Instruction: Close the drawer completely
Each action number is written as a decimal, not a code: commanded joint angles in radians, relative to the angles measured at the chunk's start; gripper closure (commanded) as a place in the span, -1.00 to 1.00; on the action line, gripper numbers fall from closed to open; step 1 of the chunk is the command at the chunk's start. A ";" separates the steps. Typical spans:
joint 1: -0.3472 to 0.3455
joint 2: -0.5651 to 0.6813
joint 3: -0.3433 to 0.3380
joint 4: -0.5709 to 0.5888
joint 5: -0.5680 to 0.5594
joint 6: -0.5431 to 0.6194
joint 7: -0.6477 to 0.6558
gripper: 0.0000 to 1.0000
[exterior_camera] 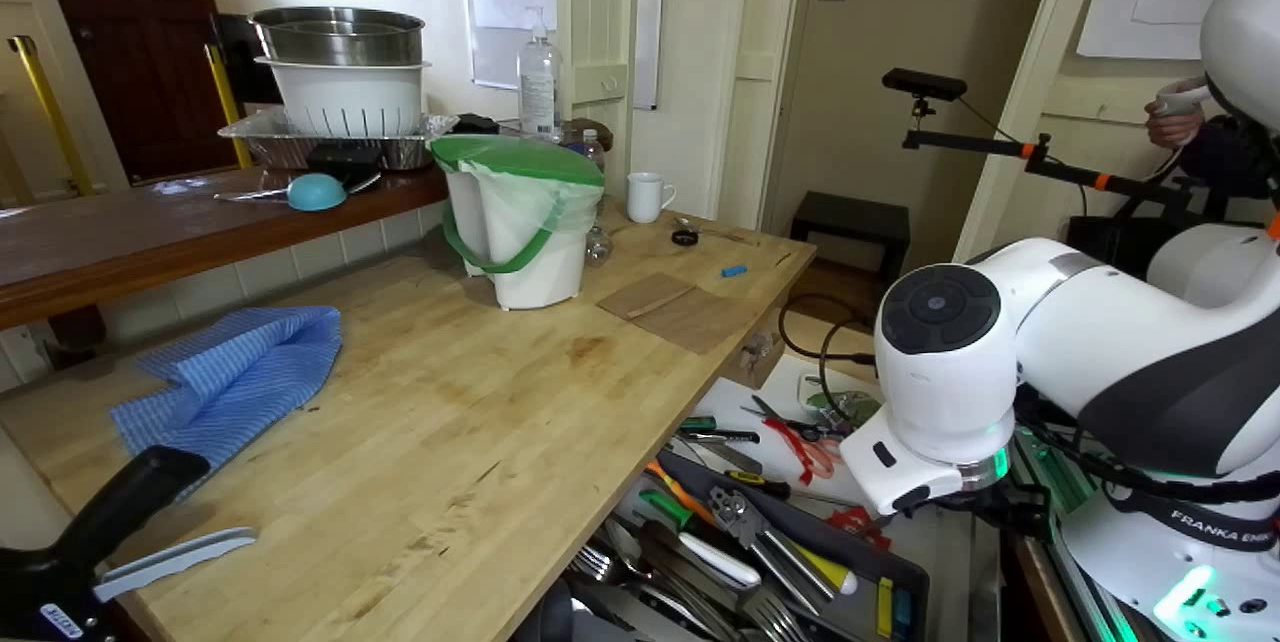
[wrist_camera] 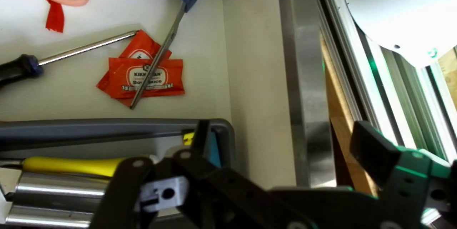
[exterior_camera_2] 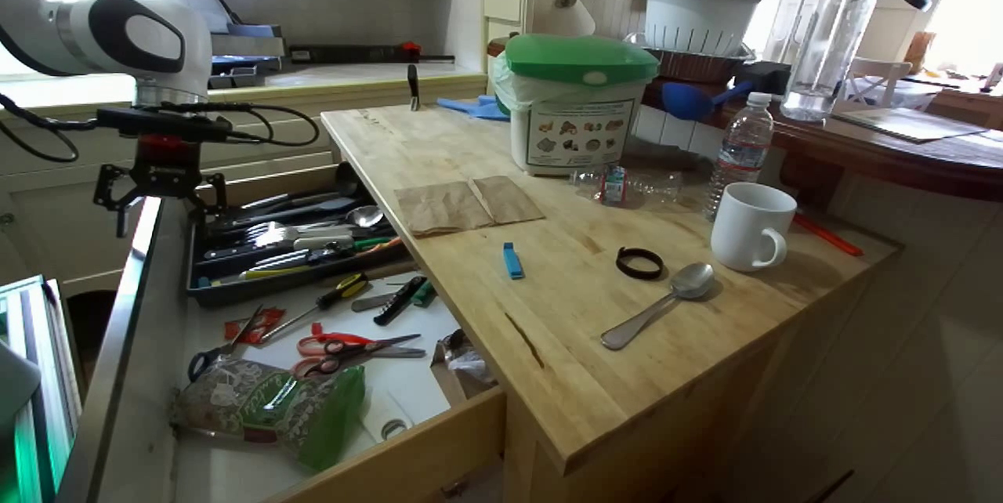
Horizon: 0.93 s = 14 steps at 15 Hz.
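Observation:
The drawer (exterior_camera_2: 423, 448) is pulled out from under the wooden countertop, with its pale wooden side and white floor showing. It also shows in an exterior view (exterior_camera: 955, 562). A grey utensil tray (exterior_camera_2: 235, 287) full of cutlery sits inside it. My gripper (exterior_camera_2: 166, 213) is above the drawer's front wall, pointing down. In the wrist view the gripper (wrist_camera: 285, 140) is open, with one finger over the tray's corner and the other outside the front. The front wall with its metallic top edge (wrist_camera: 309, 97) lies between the fingers. I cannot tell whether they touch it.
The countertop (exterior_camera_2: 580, 362) overhangs the drawer. It bears a green-lidded bin (exterior_camera_2: 580, 103), a white mug (exterior_camera_2: 752, 221), a spoon (exterior_camera_2: 658, 307) and a brown paper piece (exterior_camera_2: 470, 205). Inside the drawer lie scissors (exterior_camera_2: 345, 350) and a plastic bag (exterior_camera_2: 266, 405). My robot base (exterior_camera: 1170, 562) stands close to the drawer front.

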 commanded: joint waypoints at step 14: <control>-0.007 0.060 0.041 0.017 0.024 0.084 0.010 -1.00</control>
